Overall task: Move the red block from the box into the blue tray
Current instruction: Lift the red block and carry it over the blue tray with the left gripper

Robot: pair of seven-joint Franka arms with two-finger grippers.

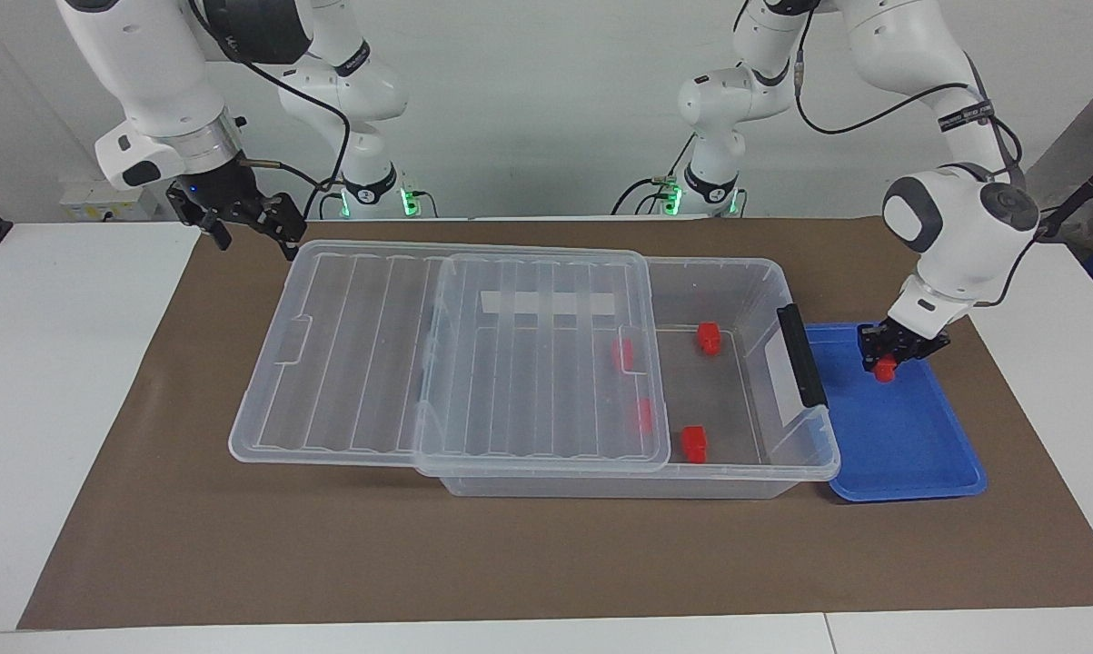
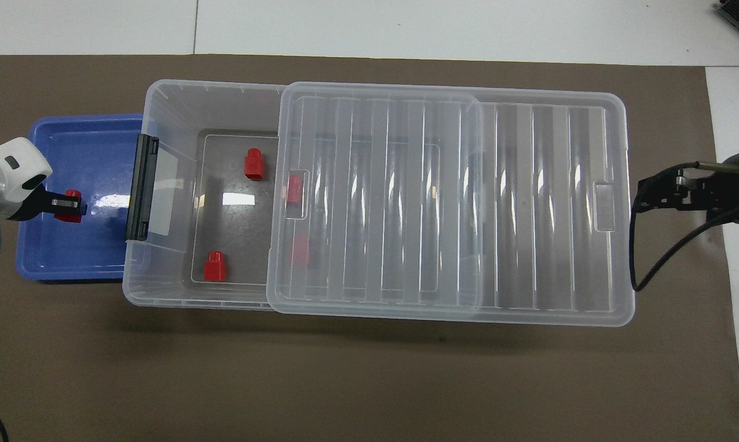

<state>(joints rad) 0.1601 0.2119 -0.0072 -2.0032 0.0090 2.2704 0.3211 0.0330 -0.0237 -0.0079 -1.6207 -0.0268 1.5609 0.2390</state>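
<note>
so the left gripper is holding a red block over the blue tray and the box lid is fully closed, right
Not quite: the lid is slid partway toward the right arm's end, leaving the box open at the tray end, as the overhead view shows. The rest holds: the left gripper is shut on a red block over the blue tray.

A white table [image 1: 74, 381] carries a brown mat [image 1: 528, 554], with a plain white wall [image 1: 546, 100] and a socket box [image 1: 92, 202] at its foot.

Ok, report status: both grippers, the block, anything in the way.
Left gripper shut on red block, low over blue tray. Right gripper open, waiting beside slid-back lid. Nothing in the way.
</note>
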